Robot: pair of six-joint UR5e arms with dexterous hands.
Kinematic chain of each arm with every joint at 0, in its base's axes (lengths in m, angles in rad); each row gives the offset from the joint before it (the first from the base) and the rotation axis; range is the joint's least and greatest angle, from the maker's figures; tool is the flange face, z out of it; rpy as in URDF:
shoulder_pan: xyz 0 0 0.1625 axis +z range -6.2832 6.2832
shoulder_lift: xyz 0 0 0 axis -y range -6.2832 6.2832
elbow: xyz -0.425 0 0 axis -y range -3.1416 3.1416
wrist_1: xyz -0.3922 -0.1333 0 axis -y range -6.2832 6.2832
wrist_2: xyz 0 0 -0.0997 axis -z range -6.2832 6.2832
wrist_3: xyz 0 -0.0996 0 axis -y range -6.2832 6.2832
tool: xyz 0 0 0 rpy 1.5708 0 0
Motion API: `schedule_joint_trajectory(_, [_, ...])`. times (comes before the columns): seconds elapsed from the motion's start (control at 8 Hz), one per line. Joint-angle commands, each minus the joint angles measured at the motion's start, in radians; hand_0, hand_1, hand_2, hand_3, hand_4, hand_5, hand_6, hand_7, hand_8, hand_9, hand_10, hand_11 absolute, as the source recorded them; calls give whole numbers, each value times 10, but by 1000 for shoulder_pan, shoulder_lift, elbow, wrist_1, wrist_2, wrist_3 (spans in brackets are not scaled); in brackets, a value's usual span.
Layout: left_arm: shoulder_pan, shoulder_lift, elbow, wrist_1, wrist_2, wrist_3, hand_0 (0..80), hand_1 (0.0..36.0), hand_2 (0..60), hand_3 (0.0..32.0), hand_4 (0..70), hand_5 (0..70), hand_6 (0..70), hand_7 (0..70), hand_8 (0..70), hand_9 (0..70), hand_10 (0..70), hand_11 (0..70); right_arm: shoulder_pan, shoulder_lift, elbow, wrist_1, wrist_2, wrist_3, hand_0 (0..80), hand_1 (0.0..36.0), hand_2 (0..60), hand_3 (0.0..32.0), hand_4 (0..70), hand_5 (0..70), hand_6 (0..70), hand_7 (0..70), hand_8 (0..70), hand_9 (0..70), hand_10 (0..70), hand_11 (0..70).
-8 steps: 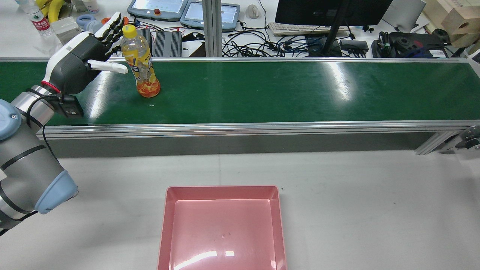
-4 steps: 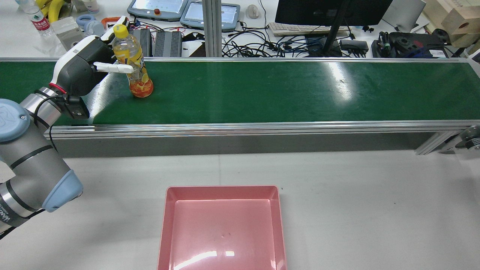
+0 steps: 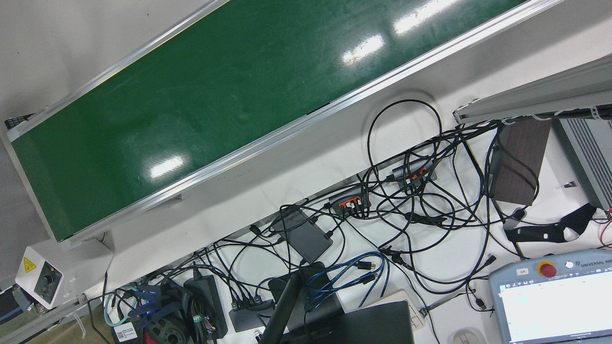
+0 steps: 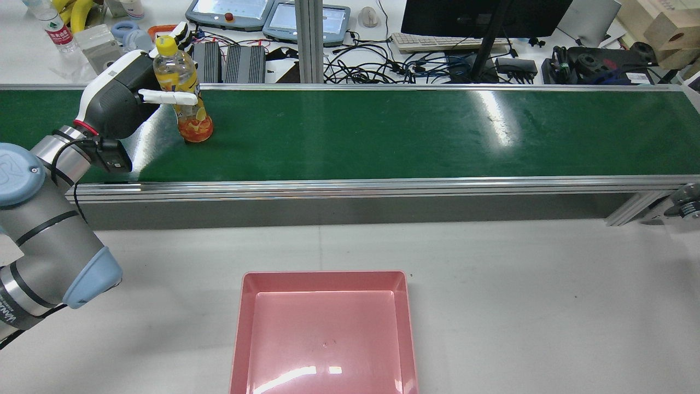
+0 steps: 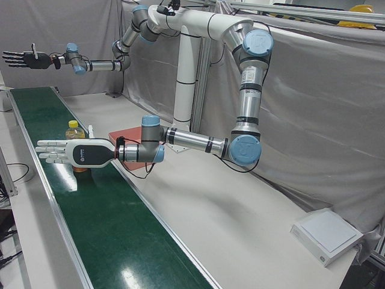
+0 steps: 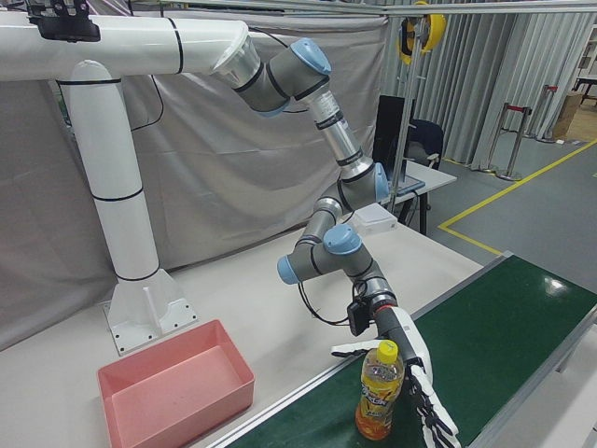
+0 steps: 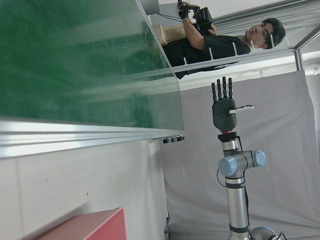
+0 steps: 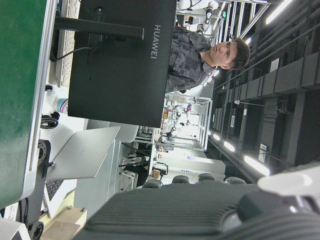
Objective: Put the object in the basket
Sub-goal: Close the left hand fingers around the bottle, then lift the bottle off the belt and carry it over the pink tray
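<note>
Fingers (image 6: 431, 411) of the left hand (image 4: 117, 101) are curling closed, thumb out across the bottle (image 4: 183, 93), nothing clamped. The bottle stands upright on the green belt (image 4: 383, 131), just beside that palm. Right hand (image 5: 27, 59) hangs splayed and empty, far up the belt. Pink basket (image 4: 325, 328), well short of the bottle, is bare: grasp, lift and drop all remain.

This is a robotics lab. A long green conveyor belt (image 4: 383, 134) in aluminium rails runs across a white bench (image 4: 519, 284), stretching away to the right of the left hand (image 4: 117, 98). Beyond the hand lie teach pendants (image 4: 229, 13), a keyboard (image 4: 437, 41), a monitor (image 4: 481, 16) and tangled cables (image 3: 406, 200). Grey curtains (image 5: 313, 120) screen off the white arm pedestal (image 6: 126, 243), and a yellow floor line (image 6: 504, 201) marks the aisle.
</note>
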Motion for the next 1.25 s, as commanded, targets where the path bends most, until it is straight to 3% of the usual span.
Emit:
schedule_joint_trajectory(0.0, [-1, -7, -8, 56, 0, -5, 479, 201, 558, 0, 392, 302, 182, 296, 266, 396, 383, 549, 0, 0, 0, 0, 0, 0, 0, 0, 0, 0, 0, 0, 0, 0, 0, 0, 0, 0])
schedule_joint_trajectory(0.12, [-1, -7, -8, 66, 2, -7, 475, 207, 600, 0, 436, 506, 418, 526, 463, 630, 503, 700, 0, 0, 0, 0, 0, 0, 0, 0, 0, 0, 0, 0, 0, 0, 0, 0, 0, 0])
schedule_joint_trajectory(0.25, [2, -9, -8, 66, 3, -16, 460, 212, 600, 0, 418, 579, 489, 638, 550, 700, 559, 700, 0, 0, 0, 0, 0, 0, 0, 0, 0, 0, 0, 0, 0, 0, 0, 0, 0, 0])
schedule_joint_trajectory(0.5, [1, -59, -58, 114, 95, -16, 460, 247, 600, 0, 384, 596, 487, 666, 576, 700, 562, 700, 0, 0, 0, 0, 0, 0, 0, 0, 0, 0, 0, 0, 0, 0, 0, 0, 0, 0])
schedule_joint_trajectory(0.75, [4, -67, -171, 194, 143, -5, 459, 249, 600, 0, 366, 567, 462, 644, 555, 700, 540, 700, 0, 0, 0, 0, 0, 0, 0, 0, 0, 0, 0, 0, 0, 0, 0, 0, 0, 0])
schedule_joint_trajectory(1.12, [49, -64, -268, 233, 212, 31, 467, 257, 600, 0, 347, 541, 427, 620, 537, 700, 527, 700, 0, 0, 0, 0, 0, 0, 0, 0, 0, 0, 0, 0, 0, 0, 0, 0, 0, 0])
